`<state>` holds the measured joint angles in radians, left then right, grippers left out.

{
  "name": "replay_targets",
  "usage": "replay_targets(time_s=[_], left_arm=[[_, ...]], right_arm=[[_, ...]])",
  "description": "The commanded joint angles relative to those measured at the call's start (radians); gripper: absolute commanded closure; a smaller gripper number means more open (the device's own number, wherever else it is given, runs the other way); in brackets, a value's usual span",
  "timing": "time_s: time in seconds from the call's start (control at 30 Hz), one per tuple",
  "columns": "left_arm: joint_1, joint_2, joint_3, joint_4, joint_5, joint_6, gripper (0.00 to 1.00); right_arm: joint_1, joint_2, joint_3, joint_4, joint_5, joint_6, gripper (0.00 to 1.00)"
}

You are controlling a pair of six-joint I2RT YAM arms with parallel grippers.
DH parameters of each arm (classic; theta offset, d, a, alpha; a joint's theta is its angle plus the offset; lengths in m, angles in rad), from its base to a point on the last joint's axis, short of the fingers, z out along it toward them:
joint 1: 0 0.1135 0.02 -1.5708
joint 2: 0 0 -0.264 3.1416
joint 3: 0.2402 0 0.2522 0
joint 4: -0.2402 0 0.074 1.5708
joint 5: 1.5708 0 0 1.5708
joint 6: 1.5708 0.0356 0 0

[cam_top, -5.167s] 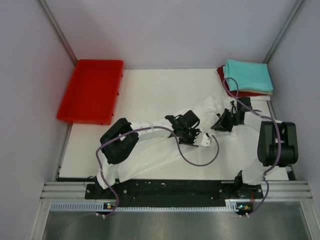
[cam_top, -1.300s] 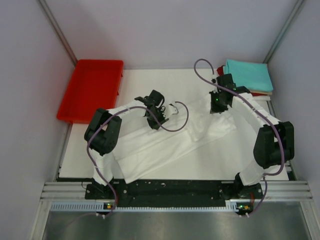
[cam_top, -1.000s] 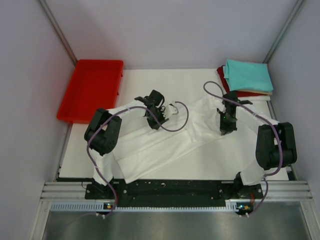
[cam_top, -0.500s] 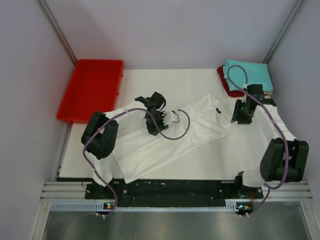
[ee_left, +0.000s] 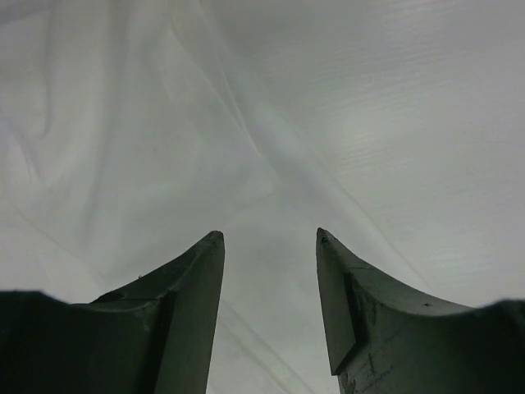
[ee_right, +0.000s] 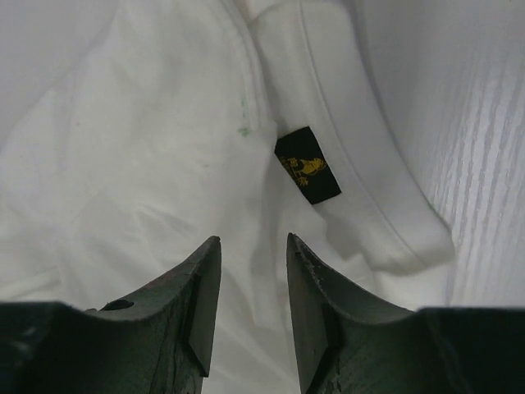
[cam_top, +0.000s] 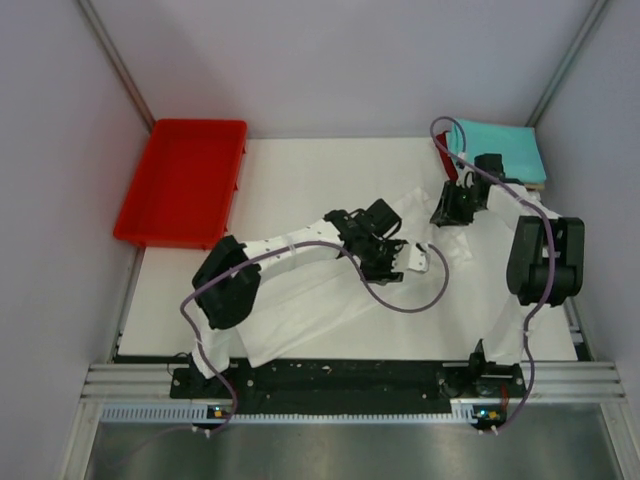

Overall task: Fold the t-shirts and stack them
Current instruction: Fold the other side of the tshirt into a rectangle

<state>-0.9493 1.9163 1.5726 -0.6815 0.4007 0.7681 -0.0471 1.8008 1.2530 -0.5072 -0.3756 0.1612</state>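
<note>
Hover above the rumpled white cloth t-shirt (ee_right: 139,148) with left fingers (ee_left: 190,316) and right fingers (ee_right: 199,316) spread, pinching nothing.

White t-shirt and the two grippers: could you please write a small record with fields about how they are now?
shirt: white t-shirt, laid out and creased on the table
neck label: small dark label on the collar, just ahead of the right gripper
left arm: left gripper open over white cloth, holding nothing
right arm: right gripper open near the collar, holding nothing
stack: folded teal t-shirt on top, far right corner
tray: red tray, far left
</note>
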Motion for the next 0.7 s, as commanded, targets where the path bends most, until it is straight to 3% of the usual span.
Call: replay_targets(time_s=[0.0, 0.37, 0.47, 0.57, 0.67], left_arm=[[-0.025, 0.102, 0.055, 0.082, -0.022, -0.006, 0.46], [-0.046, 0.165, 0.024, 0.146, -0.077, 0.011, 0.47], [-0.046, 0.171, 0.015, 0.151, -0.065, 0.005, 0.54], [-0.048, 0.173, -0.009, 0.16, -0.065, 0.007, 0.68], [-0.051, 0.174, -0.028, 0.163, -0.069, 0.005, 0.81]], right_arm=[[0.015, 0.067, 0.106, 0.062, -0.048, -0.008, 0.64], [0.016, 0.176, 0.137, 0.058, -0.062, 0.008, 0.8], [0.016, 0.198, 0.163, 0.047, -0.06, 0.005, 0.91], [0.015, 0.219, 0.197, 0.033, -0.052, -0.006, 1.0], [0.016, 0.229, 0.23, 0.033, -0.055, -0.02, 1.0]])
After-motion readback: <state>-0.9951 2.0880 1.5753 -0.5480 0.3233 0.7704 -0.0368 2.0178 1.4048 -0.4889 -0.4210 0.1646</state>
